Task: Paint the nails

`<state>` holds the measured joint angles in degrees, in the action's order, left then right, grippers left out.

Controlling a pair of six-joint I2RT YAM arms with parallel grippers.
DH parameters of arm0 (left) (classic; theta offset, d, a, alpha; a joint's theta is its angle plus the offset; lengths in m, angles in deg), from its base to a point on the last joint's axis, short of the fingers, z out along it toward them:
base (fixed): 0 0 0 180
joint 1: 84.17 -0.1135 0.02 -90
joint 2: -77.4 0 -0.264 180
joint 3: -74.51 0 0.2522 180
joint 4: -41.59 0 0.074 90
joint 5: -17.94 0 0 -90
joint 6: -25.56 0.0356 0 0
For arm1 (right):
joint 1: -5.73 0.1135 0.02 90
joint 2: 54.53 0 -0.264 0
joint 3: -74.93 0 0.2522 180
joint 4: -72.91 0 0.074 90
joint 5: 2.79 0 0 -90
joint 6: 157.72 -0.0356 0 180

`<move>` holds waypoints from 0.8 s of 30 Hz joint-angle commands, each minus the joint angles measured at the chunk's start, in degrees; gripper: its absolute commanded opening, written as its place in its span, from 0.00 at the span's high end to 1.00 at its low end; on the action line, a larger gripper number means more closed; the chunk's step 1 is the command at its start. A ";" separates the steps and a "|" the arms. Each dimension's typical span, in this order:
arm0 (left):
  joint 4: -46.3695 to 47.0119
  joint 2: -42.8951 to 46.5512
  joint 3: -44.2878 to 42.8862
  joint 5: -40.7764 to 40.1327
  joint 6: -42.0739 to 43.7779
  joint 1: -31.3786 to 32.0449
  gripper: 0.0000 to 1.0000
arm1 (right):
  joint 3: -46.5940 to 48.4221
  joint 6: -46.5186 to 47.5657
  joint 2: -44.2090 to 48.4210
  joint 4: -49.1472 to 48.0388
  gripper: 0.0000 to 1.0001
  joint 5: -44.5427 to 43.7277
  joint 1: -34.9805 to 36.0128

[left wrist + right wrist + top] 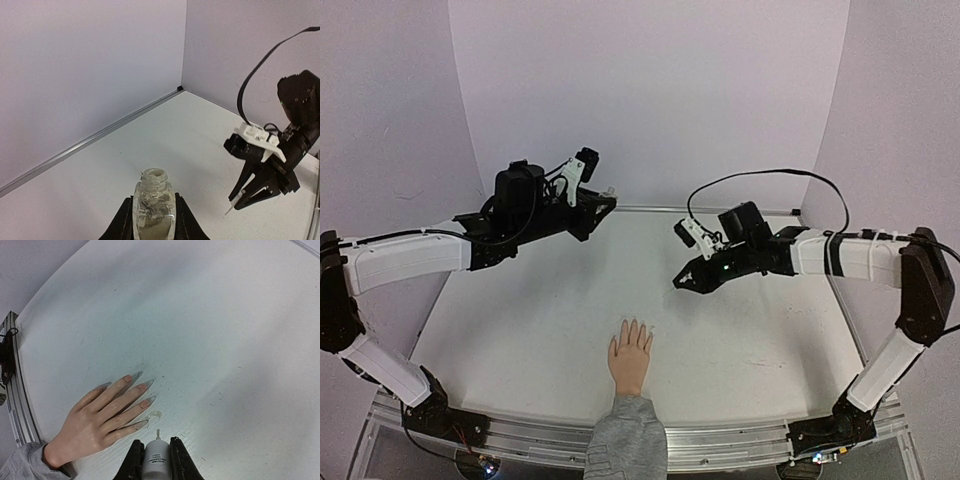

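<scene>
A flesh-coloured hand (630, 357) with a grey sleeve cuff (626, 438) lies flat at the table's near middle, fingers pointing away. Its long pale nails (142, 387) show in the right wrist view, beside the hand (97, 417). My right gripper (682, 284) is shut on a white brush cap (156, 463) whose thin brush tip (158, 432) hangs above the table just right of the fingertips. My left gripper (603, 203) is raised at the back left, shut on a small clear open bottle (154, 207). The right gripper (250, 197) also shows in the left wrist view.
A small smear of polish (155, 415) lies on the table by the little finger. Lilac walls close the back and sides. A metal rail (720, 445) runs along the near edge between the arm bases.
</scene>
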<state>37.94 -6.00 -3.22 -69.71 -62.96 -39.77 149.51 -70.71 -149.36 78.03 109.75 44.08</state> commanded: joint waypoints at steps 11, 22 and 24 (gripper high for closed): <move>0.50 3.81 1.93 34.65 1.44 -0.28 1.00 | 17.54 -7.02 16.58 19.54 1.00 10.44 0.63; -0.59 5.60 3.79 42.83 5.07 -0.28 1.00 | 31.86 -7.83 10.91 24.63 1.00 18.09 4.87; -0.82 5.29 3.21 44.30 4.65 -0.28 1.00 | 33.47 -7.61 9.76 25.04 1.00 17.41 6.25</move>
<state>36.67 -3.11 1.00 -30.49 -59.62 -39.88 179.17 -78.03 -137.16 100.72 125.71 47.86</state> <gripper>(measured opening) 0.218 0.151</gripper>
